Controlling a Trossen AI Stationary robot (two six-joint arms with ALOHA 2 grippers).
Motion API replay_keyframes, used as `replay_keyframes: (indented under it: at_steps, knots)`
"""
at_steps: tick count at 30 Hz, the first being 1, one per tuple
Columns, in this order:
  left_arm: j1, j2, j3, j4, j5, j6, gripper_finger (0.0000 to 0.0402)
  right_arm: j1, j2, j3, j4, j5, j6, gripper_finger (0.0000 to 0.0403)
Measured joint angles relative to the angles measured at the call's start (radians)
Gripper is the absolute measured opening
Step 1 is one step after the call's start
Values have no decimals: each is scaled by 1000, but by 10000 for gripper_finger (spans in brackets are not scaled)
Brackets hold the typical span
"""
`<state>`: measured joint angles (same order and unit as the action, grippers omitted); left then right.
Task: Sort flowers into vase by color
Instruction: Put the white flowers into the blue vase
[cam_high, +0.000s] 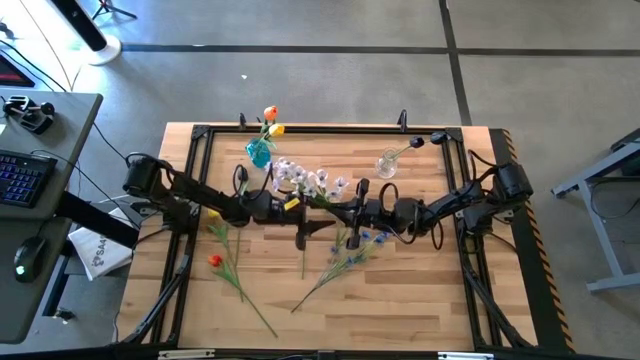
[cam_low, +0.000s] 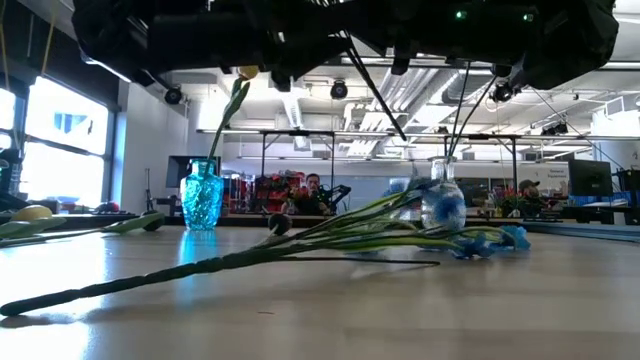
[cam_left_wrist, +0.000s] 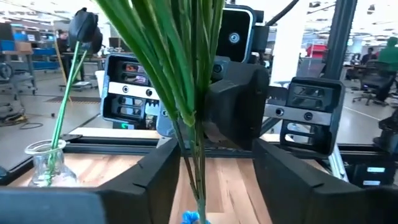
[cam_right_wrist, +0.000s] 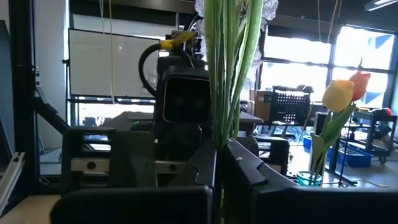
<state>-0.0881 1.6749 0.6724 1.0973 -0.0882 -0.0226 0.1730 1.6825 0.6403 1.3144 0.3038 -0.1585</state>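
My right gripper (cam_right_wrist: 221, 149) is shut on the green stems of a pale pink-white blossom spray (cam_high: 310, 181), above the table's middle. My left gripper (cam_left_wrist: 214, 158) faces it, open, one finger on each side of the same stems (cam_left_wrist: 186, 93) without touching them. A blue vase (cam_high: 260, 153) at the far left holds an orange and a yellow flower (cam_right_wrist: 341, 94). A clear vase (cam_high: 388, 165) at the far right holds two dark-headed stems. A yellow flower (cam_high: 214, 216), a red one (cam_high: 215, 260) and blue flowers (cam_high: 366, 240) lie flat on the table. My right gripper pinches the spray's bunched stems (cam_right_wrist: 219, 134) between its two fingers, below the leaves. The fingers come in about level from the table's right and lie across the stems. The spray stands roughly upright in the hold, its blossoms (cam_right_wrist: 264, 9) above the fingers.
Black frame rails (cam_high: 330, 128) run along the table's edges. To the left of the table stands a desk with a keyboard (cam_high: 22, 180) and a mouse. In the low view, people sit in the room behind the table.
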Motion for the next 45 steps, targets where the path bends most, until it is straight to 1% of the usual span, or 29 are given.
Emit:
replay_keyframes:
  at_steps: [3, 10, 16, 17, 19, 23, 25, 27, 29, 33, 35, 38, 41, 45]
  knots:
    - [3, 0, 0, 0, 30, 0, 158, 0, 0, 0, 0, -4, 0, 5]
    - [3, 0, 0, -2, 56, 25, 86, 0, 0, 0, 2, -72, 1, 5]
    - [2, 0, 0, -7, 58, 45, 15, 0, 0, 0, 0, -76, 24, 5]
    - [0, 0, 0, -12, 58, 51, 8, 0, 0, 0, -3, -77, 29, 5]
    - [-1, 0, 0, -22, 59, 53, 6, 1, 0, 0, -13, -84, 27, 5]
    - [-10, 0, 0, -46, 62, 71, 3, -1, 0, 0, -26, -160, 27, 6]
    - [-19, -1, 0, -61, 53, 79, 3, 0, 1, 0, -32, -167, 33, 15]
    - [-26, -5, 0, -96, 38, 89, 2, 0, 1, -1, -31, -170, 53, 35]
    - [-34, -4, -1, -157, -5, 107, 1, 0, -1, 0, -15, -170, 56, 64]
    - [-52, -27, -2, -268, -131, 113, 1, 0, -11, 0, -34, -170, 57, 132]
    - [-61, -55, -2, -347, -197, 113, 1, 5, -28, 0, -44, -170, 52, 164]
    - [-78, -117, -2, -469, -313, 113, 1, 27, -59, 0, -80, -169, 16, 201]
    - [-98, -203, -2, -613, -448, 112, 1, 58, -104, 0, -112, -165, -22, 225]
    - [-130, -324, -2, -811, -632, 94, 0, 109, -150, 0, -153, -158, -67, 235]
